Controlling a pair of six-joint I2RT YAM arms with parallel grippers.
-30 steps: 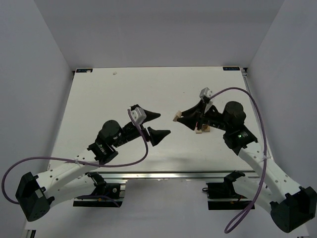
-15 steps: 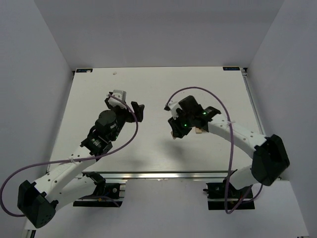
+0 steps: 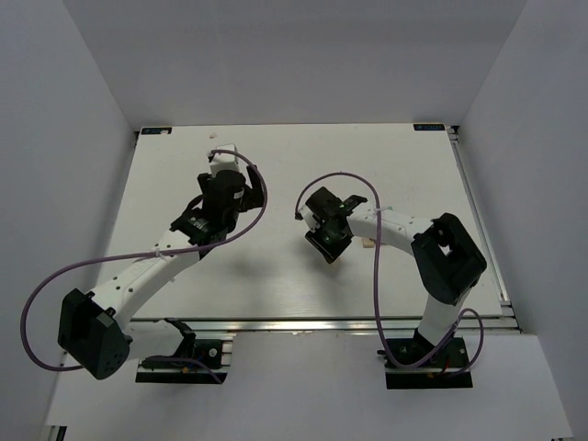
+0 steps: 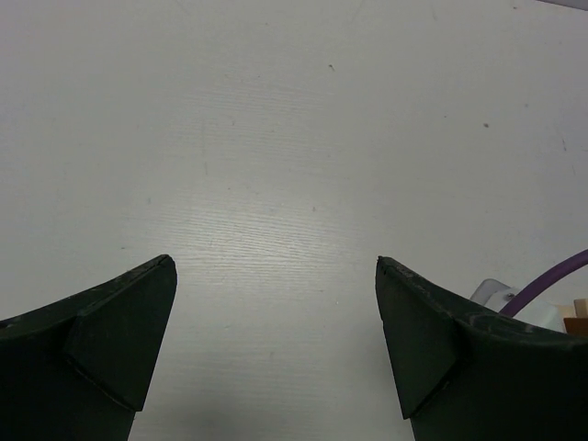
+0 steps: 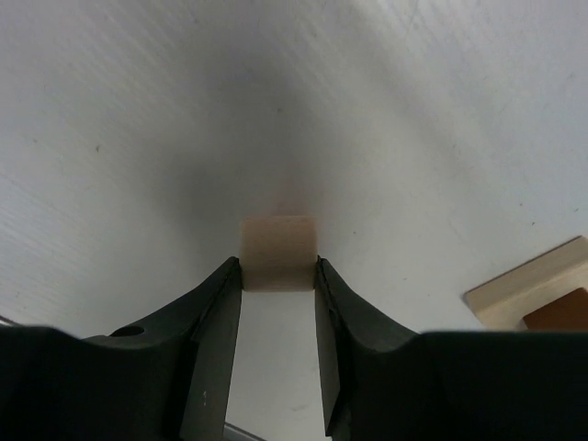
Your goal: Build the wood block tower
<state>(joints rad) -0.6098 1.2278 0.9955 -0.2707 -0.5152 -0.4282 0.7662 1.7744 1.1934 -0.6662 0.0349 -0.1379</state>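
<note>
My right gripper is shut on a small light tan wooden block and holds it close over the white table. In the top view this gripper is just left of the small block stack. The stack shows at the right edge of the right wrist view as a tan block with a dark brown one on it. No green block shows. My left gripper is open and empty over bare table, at the left middle in the top view.
The white table has side walls on the left, right and far sides. The right arm's purple cable loops above its wrist. A bit of cable and blocks shows at the right edge of the left wrist view.
The right arm lowered its gripper, with the tan block, left of the stack. The left arm stretched toward the far side, gripper still open.
</note>
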